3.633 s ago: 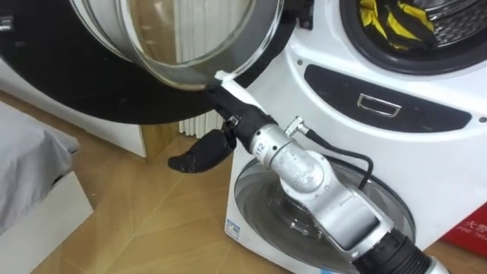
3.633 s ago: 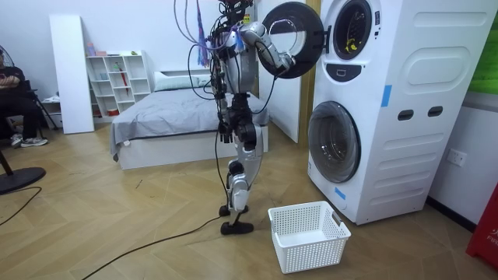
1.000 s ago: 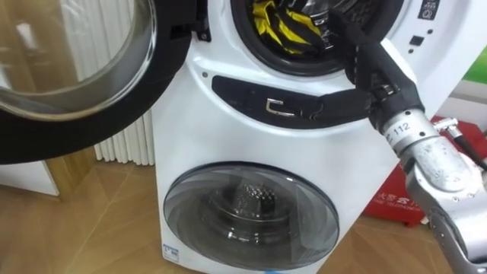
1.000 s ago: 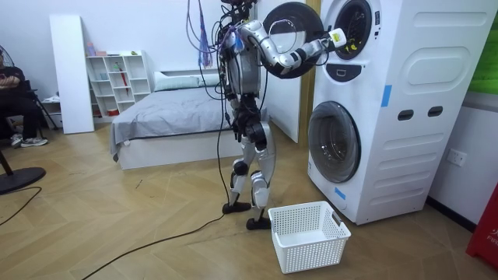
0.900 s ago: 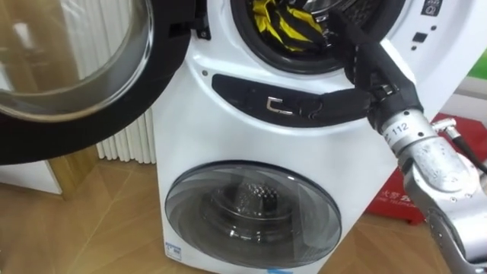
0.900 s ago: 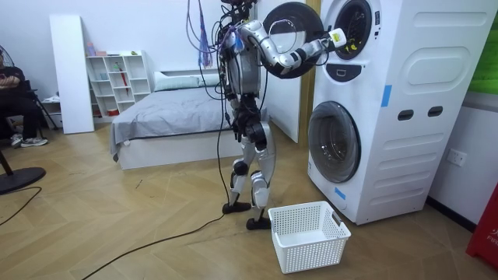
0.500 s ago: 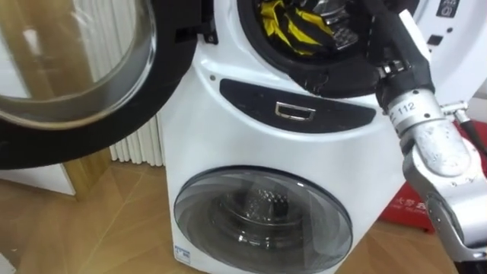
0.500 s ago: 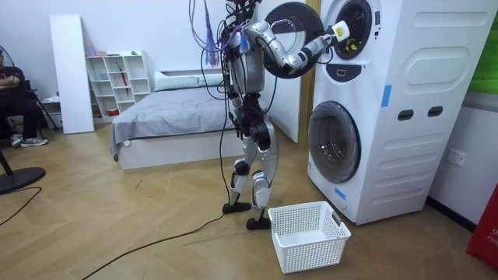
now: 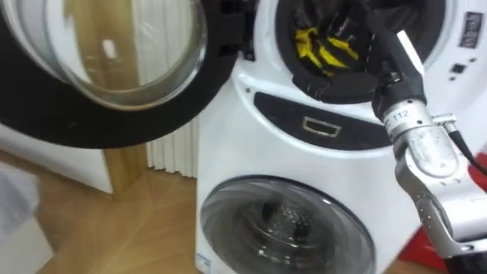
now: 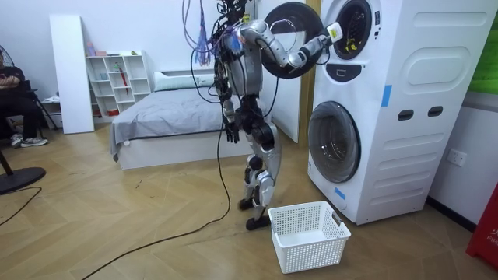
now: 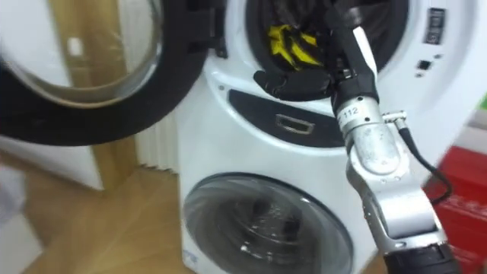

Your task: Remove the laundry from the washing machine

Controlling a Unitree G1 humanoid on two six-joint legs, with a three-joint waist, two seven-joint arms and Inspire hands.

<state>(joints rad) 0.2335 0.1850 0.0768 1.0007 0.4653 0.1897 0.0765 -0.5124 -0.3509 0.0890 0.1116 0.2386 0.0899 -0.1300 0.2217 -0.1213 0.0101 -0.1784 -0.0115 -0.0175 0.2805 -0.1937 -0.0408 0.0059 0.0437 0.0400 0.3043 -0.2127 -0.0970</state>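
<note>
Two drums stacked in one white washer (image 9: 242, 141), robot standing right in front of it, w/ a bed and shelves far behind in the room view. Top drum's round door (image 9: 129, 125) is swung wide to the left, prob. so the arm gets a straight reach into the opening w/o the glass in the way. Bottom door (image 9: 285, 228) is closed; something dark shows thru its glass, can't tell what.

White basket (image 10: 299, 257) sits on the wood floor near the robot's feet, just in front of the washer base. It looks to hold nothing yet, and it's placed where a lifted item could drop straight down.

Top drum (image 9: 283, 61) holds the clothes (image 9: 323, 47): a yellow-and-black bundle lying at the front of the drum, near the lower lip, plus darker stuff behind it that's too dim to name.

Right hand (image 11: 293, 82) reaches up over that lower lip into the drum, arm coming up from lower right. Fingers point up into the dark drum, only the thumb pointing left, pinching nothing; hand is just right of the bundle, not round it. Judged: approach stage, grab not yet made, nothing out of the drum so far.

Left hand (image 10: 231, 132) hangs at the robot's side, too small to tell its state.
</note>
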